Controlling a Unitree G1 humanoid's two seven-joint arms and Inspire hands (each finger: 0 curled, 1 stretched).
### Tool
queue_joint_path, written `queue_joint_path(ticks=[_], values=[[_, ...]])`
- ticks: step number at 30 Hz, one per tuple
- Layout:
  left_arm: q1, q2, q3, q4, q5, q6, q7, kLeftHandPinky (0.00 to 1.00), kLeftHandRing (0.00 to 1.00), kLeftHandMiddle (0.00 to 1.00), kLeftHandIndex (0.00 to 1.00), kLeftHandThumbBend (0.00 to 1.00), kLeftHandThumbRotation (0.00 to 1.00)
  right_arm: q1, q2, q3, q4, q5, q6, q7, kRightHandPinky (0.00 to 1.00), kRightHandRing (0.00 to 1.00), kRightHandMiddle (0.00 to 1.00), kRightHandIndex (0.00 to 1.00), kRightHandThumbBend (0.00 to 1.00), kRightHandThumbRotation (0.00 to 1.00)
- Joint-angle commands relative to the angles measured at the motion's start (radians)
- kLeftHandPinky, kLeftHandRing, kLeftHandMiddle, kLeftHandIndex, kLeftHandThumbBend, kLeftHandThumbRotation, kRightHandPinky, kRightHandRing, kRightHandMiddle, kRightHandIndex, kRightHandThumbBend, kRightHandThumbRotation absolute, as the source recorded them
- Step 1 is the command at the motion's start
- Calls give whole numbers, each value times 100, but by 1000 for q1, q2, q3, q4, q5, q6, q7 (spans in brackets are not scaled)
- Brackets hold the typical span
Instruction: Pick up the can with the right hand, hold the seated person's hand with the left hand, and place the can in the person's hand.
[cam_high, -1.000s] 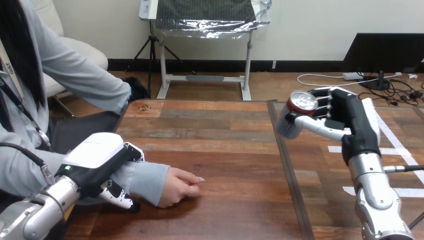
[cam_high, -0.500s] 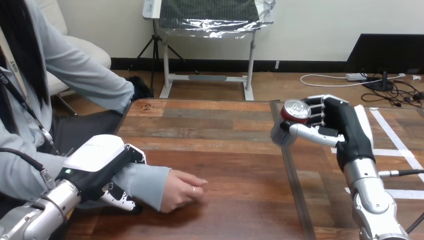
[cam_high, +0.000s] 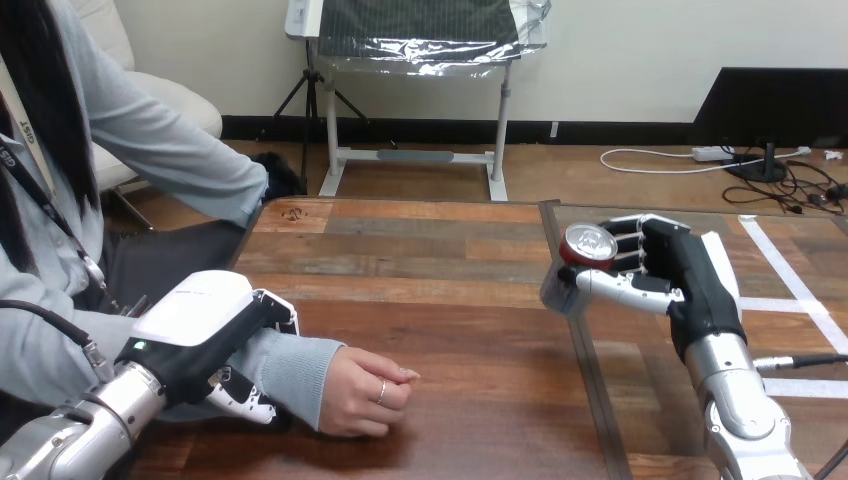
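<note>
The right hand (cam_high: 690, 280) has come a bit lower and closer with the can (cam_high: 582, 262). Nearest, the left hand (cam_high: 195, 325) has its fingers and thumb curled round the person's forearm (cam_high: 290, 365). The person's hand (cam_high: 365, 392) rests in a loose fist on the wooden table (cam_high: 450, 300). Farther off, the right hand's fingers wrap the round metal can, tipped over above the table.

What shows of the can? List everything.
The can looks like metal: a silver top with a red rim and a pale grey body. It is tilted, top toward the camera, and held clear of the table, over its right part. The right robot hand is curled round it, thumb across the body; nothing else touches it.
</note>
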Motion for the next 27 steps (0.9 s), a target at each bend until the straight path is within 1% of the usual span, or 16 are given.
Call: queue_joint_path(ticks=[1, 11, 17, 23, 27], values=[[-60, -39, 56, -94, -55, -45, 55, 26, 28, 35, 40, 96, 10, -116, 1, 4, -8, 2, -36, 2, 44, 49, 53, 54, 77, 0], [-64, -48, 57, -110, -56, -42, 57, 25, 28, 35, 40, 95, 14, -108, 13, 16, -6, 0, -55, 13, 44, 49, 53, 54, 77, 0], [-62, -54, 64, -126, -67, -35, 36, 25, 28, 34, 40, 95, 16, -102, 14, 32, -3, -10, -66, 16, 45, 49, 53, 54, 78, 0], [-66, -63, 67, -127, -54, -41, 59, 24, 27, 34, 40, 96, 18, -90, 26, 39, -11, -9, -72, 20, 47, 50, 53, 53, 79, 0], [-68, -68, 71, -133, -53, -42, 61, 24, 27, 34, 39, 96, 19, -78, 38, 38, -24, 3, -73, 40, 47, 51, 54, 53, 79, 0]])
